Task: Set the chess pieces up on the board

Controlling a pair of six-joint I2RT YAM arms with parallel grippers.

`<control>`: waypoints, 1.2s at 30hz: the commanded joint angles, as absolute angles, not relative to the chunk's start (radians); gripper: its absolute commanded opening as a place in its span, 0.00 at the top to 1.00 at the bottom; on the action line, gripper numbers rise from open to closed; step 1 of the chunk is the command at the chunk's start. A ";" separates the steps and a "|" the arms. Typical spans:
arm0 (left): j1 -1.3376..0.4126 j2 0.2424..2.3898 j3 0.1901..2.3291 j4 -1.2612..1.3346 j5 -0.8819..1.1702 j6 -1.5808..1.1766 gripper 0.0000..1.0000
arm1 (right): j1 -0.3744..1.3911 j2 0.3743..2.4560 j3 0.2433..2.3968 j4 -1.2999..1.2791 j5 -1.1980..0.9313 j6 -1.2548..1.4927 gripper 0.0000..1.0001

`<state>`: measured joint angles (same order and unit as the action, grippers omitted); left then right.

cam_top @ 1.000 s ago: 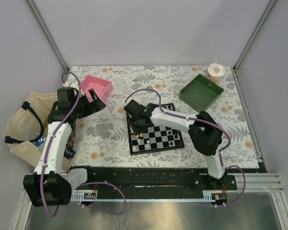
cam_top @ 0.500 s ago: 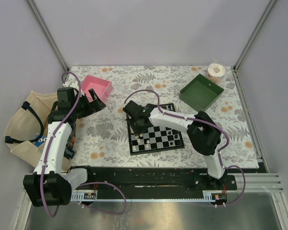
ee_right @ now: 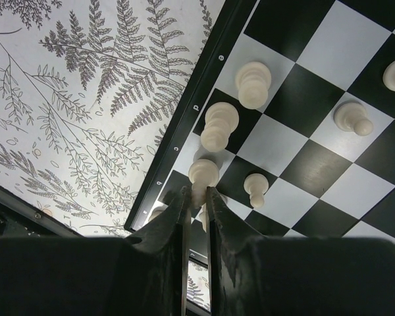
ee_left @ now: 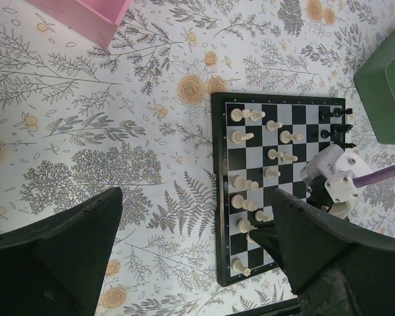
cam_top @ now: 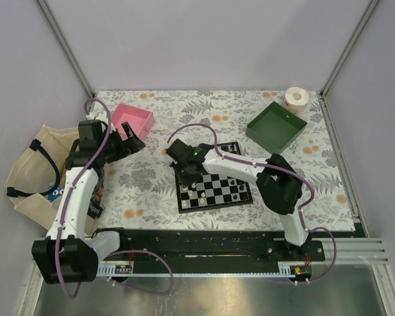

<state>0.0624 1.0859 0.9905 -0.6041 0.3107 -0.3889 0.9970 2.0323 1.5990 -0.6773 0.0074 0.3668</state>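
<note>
The board [cam_top: 212, 206] lies mid-table with cream-white chess pieces [ee_left: 237, 137] along its left side and black ones [ee_left: 335, 132] on its right side. My right gripper [ee_right: 197, 193] is over the board's [ee_right: 303, 164] left edge, shut on a cream-white piece [ee_right: 204, 174] standing beside other white pieces [ee_right: 219, 125]. In the top view the right gripper [cam_top: 187, 172] sits low over that edge. My left gripper [cam_top: 133, 142] hovers near the pink tray [cam_top: 133, 118]. In its wrist view the left gripper [ee_left: 196, 204] is open and empty, high above the cloth beside the board [ee_left: 220, 197].
A green tray [cam_top: 275, 125] stands at the back right with a tape roll [cam_top: 296, 97] behind it. A cream cloth bag [cam_top: 29, 174] lies off the table's left edge. The right arm's white wrist [ee_left: 336, 178] reaches across the board.
The right gripper's fingers have closed onto the cream-white piece at the board's left edge, and the gripper has shifted slightly left. The left arm has not moved.
</note>
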 commanded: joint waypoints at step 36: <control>0.066 1.075 1.000 -0.572 0.334 -0.377 0.01 | 1.009 2.008 1.618 -0.646 0.020 0.380 0.61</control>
<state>0.0624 1.0859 0.9905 -0.6041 0.3111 -0.3889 0.9970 2.0468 1.6005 -0.6544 0.0074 0.3851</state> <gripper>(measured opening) 0.988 0.375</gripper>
